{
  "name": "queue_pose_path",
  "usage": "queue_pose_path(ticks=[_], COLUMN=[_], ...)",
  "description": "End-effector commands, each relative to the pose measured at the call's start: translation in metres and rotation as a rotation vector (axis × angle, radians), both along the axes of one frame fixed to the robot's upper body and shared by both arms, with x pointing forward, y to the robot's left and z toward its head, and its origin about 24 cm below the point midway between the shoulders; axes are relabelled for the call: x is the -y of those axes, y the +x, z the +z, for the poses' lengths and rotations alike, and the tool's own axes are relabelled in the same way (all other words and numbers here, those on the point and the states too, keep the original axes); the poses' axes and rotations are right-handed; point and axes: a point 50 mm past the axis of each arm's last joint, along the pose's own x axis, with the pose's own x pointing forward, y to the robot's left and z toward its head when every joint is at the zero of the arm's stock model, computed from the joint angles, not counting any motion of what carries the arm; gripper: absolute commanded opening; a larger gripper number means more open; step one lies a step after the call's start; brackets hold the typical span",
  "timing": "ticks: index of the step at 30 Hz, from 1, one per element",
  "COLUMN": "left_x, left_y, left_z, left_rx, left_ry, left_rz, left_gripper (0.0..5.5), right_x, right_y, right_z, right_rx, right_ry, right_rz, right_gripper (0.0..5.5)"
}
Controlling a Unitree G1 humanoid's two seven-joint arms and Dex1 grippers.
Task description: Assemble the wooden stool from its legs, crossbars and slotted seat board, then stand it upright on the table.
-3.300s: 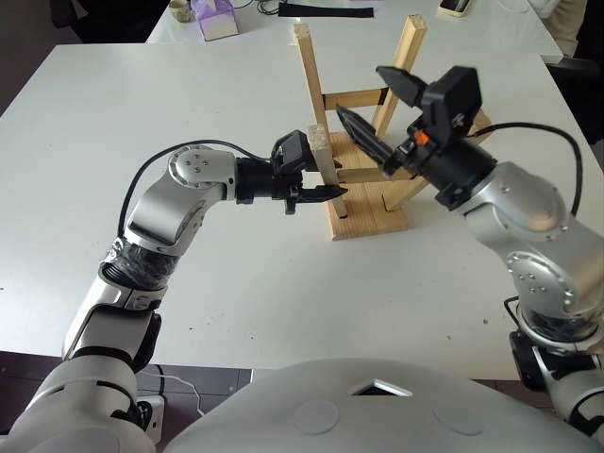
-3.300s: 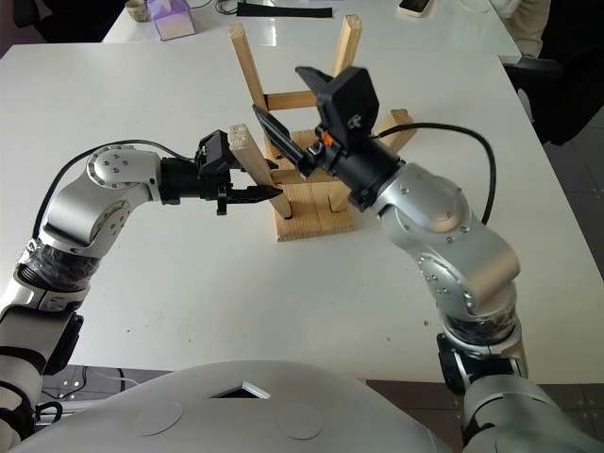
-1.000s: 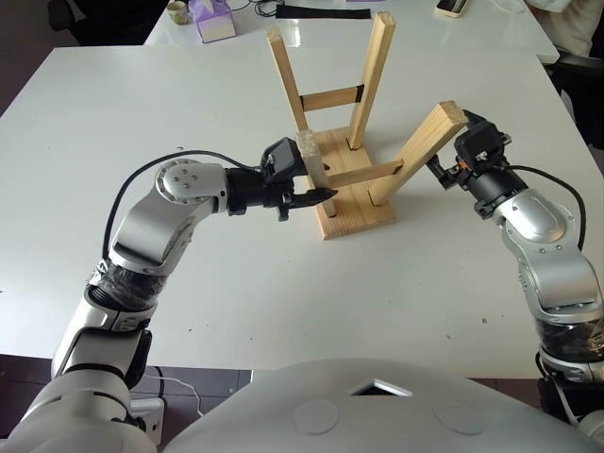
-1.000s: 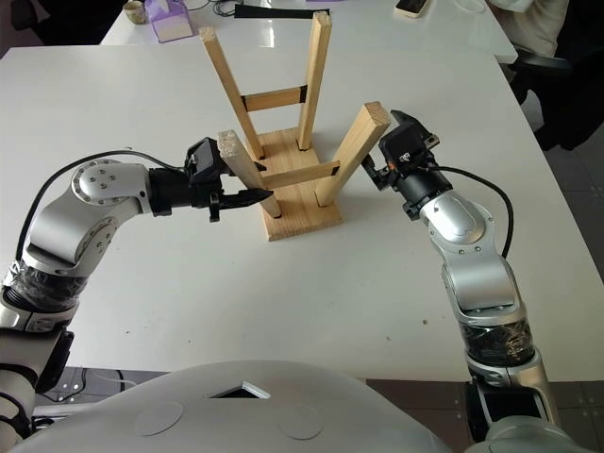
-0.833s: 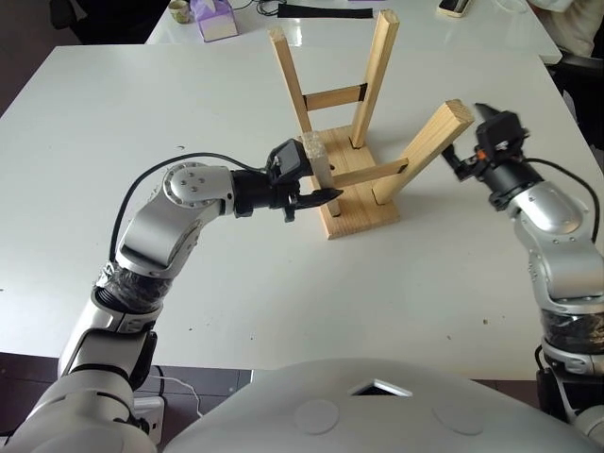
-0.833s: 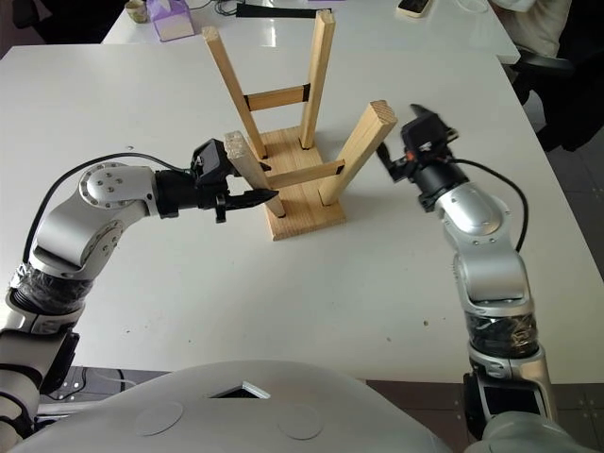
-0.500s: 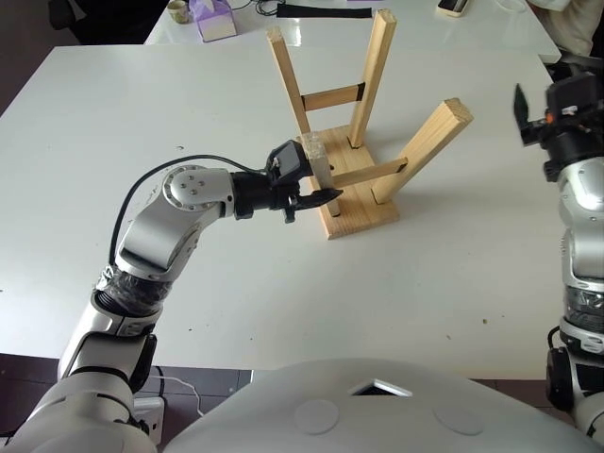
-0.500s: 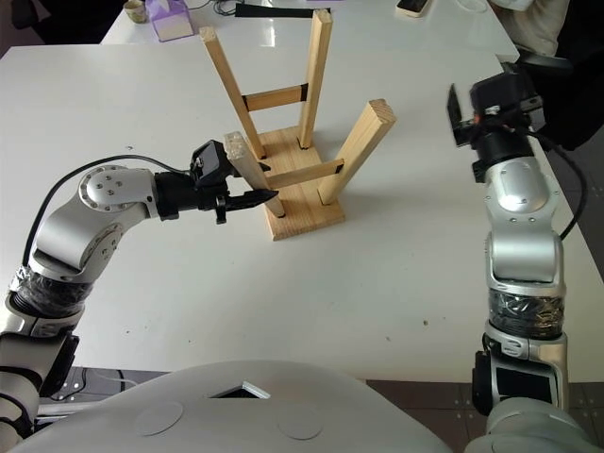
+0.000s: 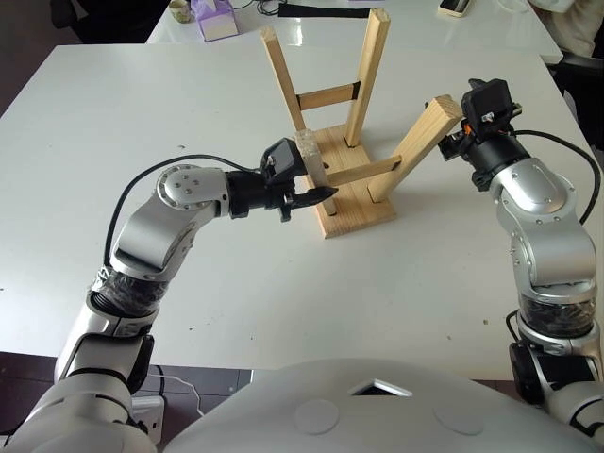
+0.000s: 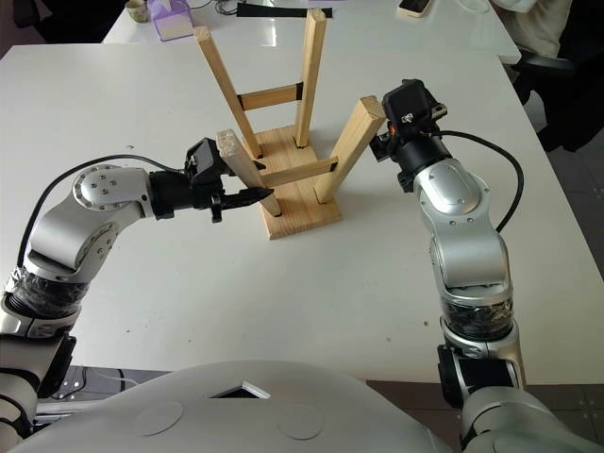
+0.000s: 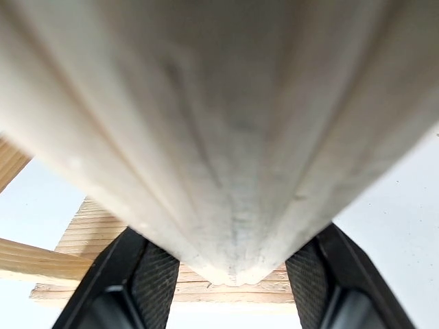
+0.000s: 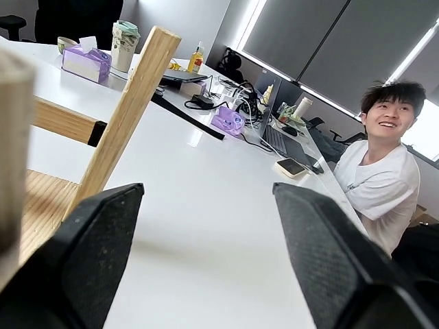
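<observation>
Left eye view: left pincer (image 9: 326, 192) is gripping a short pale wooden leg (image 9: 310, 157); right pincer (image 9: 455, 140) is hanging open beside a leaning wooden leg (image 9: 413, 147).

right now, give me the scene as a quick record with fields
seat board: flat on the table, legs pointing up
far legs: standing in the board, joined by a crossbar
left gripper: shut on the near left leg
right leg: tilted outward
right gripper: open, holding nothing, beside the top of the right leg
</observation>
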Motion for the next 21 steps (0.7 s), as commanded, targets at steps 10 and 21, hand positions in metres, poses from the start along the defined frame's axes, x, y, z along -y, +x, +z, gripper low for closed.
queue_pose_path(ticks=[10,21], left_x=[0.015,0.012], left_y=[-0.007,-0.003], left_z=[-0.036,-0.032], left_rx=[-0.2,-0.164], left_ry=[0.048,0.058], left_rz=[0.039,0.042], left_gripper=[2.05,3.32], right_x=[-0.016,-0.013], right_y=[0.002,0.005], right_z=[0.006,0.003], right_rx=[0.07,0.063], right_ry=[0.048,0.052], right_rz=[0.15,0.149], right_gripper=[3.51,3.51])
